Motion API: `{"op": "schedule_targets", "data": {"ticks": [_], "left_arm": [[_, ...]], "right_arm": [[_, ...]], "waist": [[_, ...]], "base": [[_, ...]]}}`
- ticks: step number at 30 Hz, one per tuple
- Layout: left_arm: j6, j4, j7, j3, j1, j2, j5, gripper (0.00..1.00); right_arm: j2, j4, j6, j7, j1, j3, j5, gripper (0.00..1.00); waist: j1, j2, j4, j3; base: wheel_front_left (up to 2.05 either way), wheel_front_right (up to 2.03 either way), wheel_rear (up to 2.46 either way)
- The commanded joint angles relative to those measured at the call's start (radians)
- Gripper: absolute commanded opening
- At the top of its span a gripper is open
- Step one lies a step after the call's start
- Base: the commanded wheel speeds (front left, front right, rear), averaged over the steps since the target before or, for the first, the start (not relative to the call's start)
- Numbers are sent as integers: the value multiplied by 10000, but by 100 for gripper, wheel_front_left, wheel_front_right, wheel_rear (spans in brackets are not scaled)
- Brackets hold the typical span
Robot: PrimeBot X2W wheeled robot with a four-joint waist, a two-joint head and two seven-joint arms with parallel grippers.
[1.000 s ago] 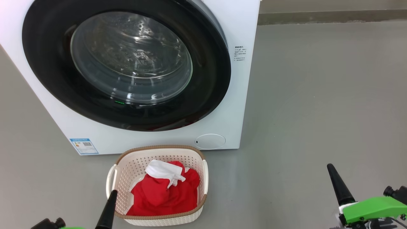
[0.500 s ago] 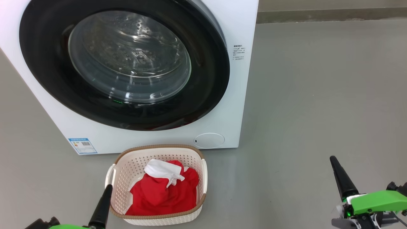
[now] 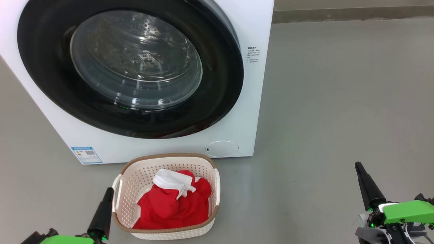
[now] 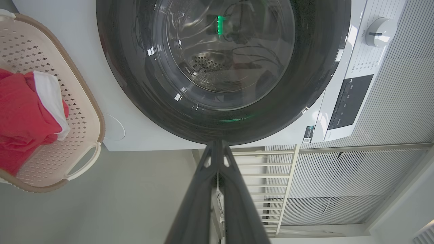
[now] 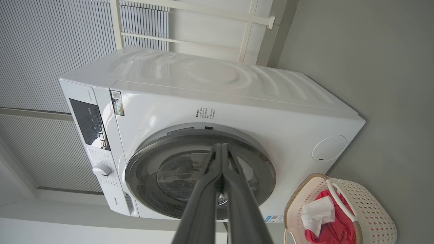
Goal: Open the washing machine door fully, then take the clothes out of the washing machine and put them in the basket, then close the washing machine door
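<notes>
Left hand (image 3: 109, 191): low at the lower left of the head view, fingers pressed together with nothing between them, tip just beside the basket's left handle.
Blue label (image 3: 86, 155): low on the machine's front at its left corner; it carries a square code and small print too fine to read.
Basket (image 3: 142, 176): on the floor (image 3: 322, 101) just in front of the machine, below the door, its long axis running along the machine's front.
Clothes (image 3: 176, 206): red garments heaped inside the basket with a white piece on top; none show behind the door glass.
Washing machine door (image 3: 220, 84): looks flush with the front of the washing machine (image 3: 261, 112), so I judge it shut. It lies ahead of and above both hands.
Round flap (image 3: 222, 149): low on the front, right of the basket.
Printed text (image 3: 254, 56): a few small lines right of the door, not legible. In the right wrist view there is also a code sticker (image 5: 116, 95) by the dark control panel (image 5: 90, 125), and a brand word high on the front that is too small to make out.
Right hand (image 3: 358, 166): at the lower right, fingers together and holding nothing, well apart from the basket and the machine.
Deciding relation: the left hand is much nearer the basket; with the clothes in and the door to, no reach toward either seems called for.
</notes>
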Motion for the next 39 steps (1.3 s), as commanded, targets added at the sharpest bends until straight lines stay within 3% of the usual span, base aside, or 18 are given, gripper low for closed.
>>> {"op": "schedule_targets", "data": {"ticks": [1, 39], "left_arm": [[-149, -175, 107, 447, -453, 89, -315, 0], [-150, -173, 167, 522, -459, 36, -252, 0]], "right_arm": [[-184, -230, -6, 97, -611, 146, 363, 0], [-150, -228, -6, 135, -616, 98, 323, 0]], "waist": [[0, -1, -6, 7], [0, -1, -6, 7]], "base": [[0, 0, 0], [0, 0, 0]]}}
